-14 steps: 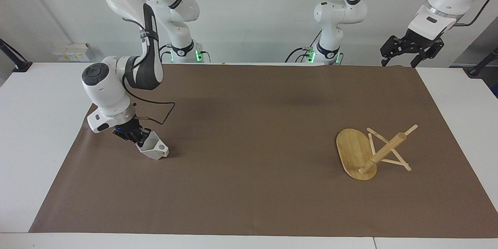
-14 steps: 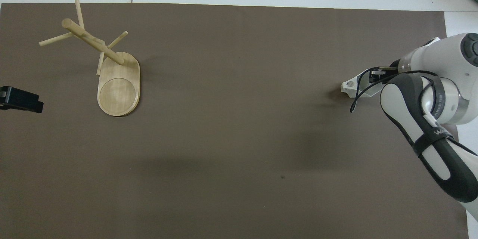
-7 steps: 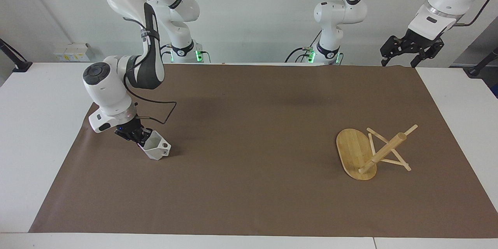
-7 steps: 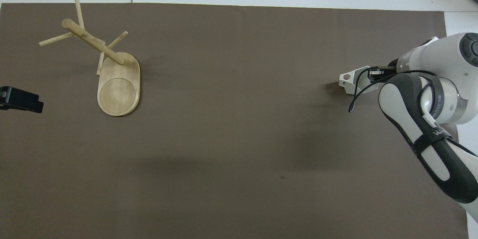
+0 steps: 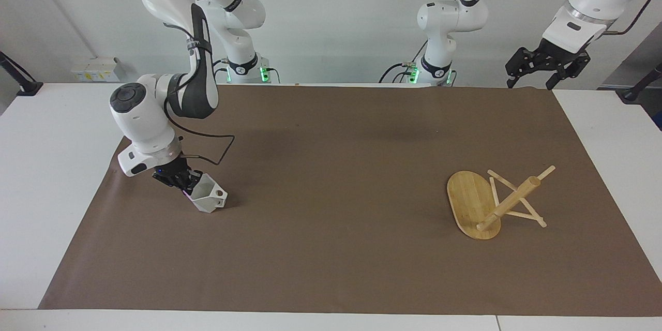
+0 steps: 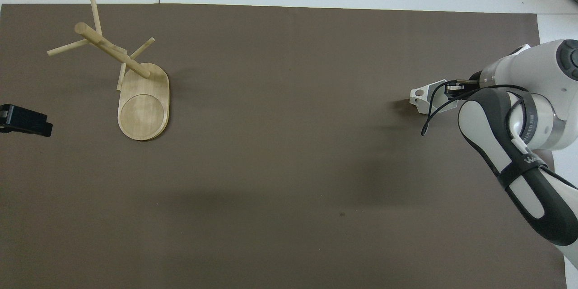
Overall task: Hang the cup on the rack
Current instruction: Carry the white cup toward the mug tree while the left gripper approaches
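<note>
A robotics lab: two white jointed robot arms (image 5: 170, 62) stand at a white table (image 5: 46, 165) under a brown paper mat (image 5: 331, 165).

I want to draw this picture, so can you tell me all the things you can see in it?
cup: one, white, tilted, at the right arm's end of the table, gripped at its rim.
rack: one, light bamboo, oval base, post and thin pegs, standing at the left arm's end of the table, no cup on it.
brown mat: one, covers most of the table.
table: one, white.
right end effector: one, black, shut on the cup, low over the mat.
left end effector: one, black, open, waits raised over the middle of the mat's edge at its own end of the table.
</note>
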You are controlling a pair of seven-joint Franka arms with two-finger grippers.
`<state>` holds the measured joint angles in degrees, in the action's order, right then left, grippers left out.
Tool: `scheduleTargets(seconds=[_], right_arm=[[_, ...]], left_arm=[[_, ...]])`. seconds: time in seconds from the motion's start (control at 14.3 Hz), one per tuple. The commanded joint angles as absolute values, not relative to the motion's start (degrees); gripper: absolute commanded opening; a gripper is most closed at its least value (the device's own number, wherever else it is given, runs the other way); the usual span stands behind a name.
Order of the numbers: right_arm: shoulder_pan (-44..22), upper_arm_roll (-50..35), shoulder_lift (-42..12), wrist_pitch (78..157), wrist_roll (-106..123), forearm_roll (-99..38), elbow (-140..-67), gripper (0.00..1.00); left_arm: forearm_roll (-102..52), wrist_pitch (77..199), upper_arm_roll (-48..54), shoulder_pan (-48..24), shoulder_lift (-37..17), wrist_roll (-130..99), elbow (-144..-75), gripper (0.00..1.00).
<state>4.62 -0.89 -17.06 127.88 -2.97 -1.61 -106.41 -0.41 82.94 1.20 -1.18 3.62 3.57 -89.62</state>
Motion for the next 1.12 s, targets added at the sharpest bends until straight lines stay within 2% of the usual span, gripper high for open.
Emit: scheduleTargets(seconds=[0.0,0.49,0.77,1.05], right_arm=[[4.9,-2.5,-15.2,122.7,-4.0,-7.7,-104.4,0.00],[4.9,-4.5,-12.7,111.8,-4.6,-10.6,-97.8,0.00],[4.9,-5.1,-10.8,110.6,-5.1,-20.2,-97.8,0.00],[4.9,-10.3,-9.2,110.0,-5.4,-22.7,-97.7,0.00]], left_arm=[[0.6,83.1,1.1,-1.3,4.8,3.3,-91.1,1.00],[0.6,83.1,1.1,-1.3,4.8,3.3,-91.1,1.00],[0.6,83.1,1.1,-1.3,4.8,3.3,-91.1,1.00],[0.6,83.1,1.1,-1.3,4.8,3.3,-91.1,1.00]])
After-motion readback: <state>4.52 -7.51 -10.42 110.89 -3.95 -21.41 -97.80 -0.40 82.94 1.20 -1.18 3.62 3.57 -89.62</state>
